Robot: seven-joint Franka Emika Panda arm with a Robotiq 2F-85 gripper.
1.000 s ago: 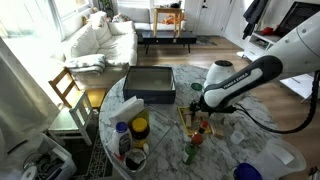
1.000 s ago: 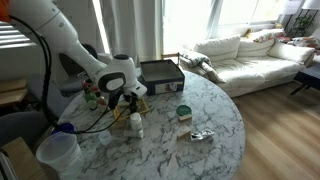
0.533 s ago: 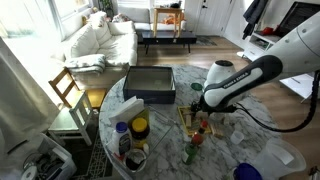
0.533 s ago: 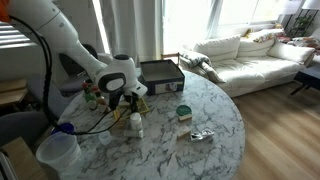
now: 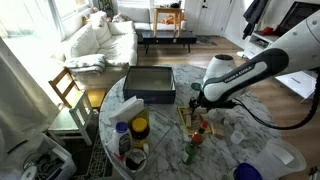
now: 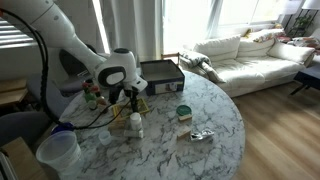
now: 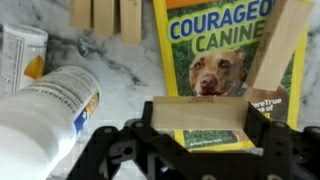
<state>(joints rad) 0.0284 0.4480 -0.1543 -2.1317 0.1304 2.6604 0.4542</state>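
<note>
In the wrist view my gripper (image 7: 205,130) is shut on a flat wooden block (image 7: 200,112), held crosswise between the fingers. Below it lies a yellow book (image 7: 215,45) with a dog on the cover, titled "Courageous Canine". A second wooden block (image 7: 283,45) lies slanted over the book's right edge. A white bottle (image 7: 45,115) lies on its side to the left. In both exterior views the gripper (image 5: 197,104) (image 6: 128,95) hangs a little above the round marble table (image 6: 210,110).
A black box (image 5: 150,84) (image 6: 160,72) sits on the table's far side. Several wooden slats (image 7: 105,12) lie beside the book. A small tin (image 6: 183,112), crumpled foil (image 6: 201,134), jars (image 5: 132,135) and a clear pitcher (image 6: 58,150) stand about. A wooden chair (image 5: 68,88) stands beside the table.
The arm has risen slightly, lifting the gripper a little higher above the table. Nothing else has moved.
</note>
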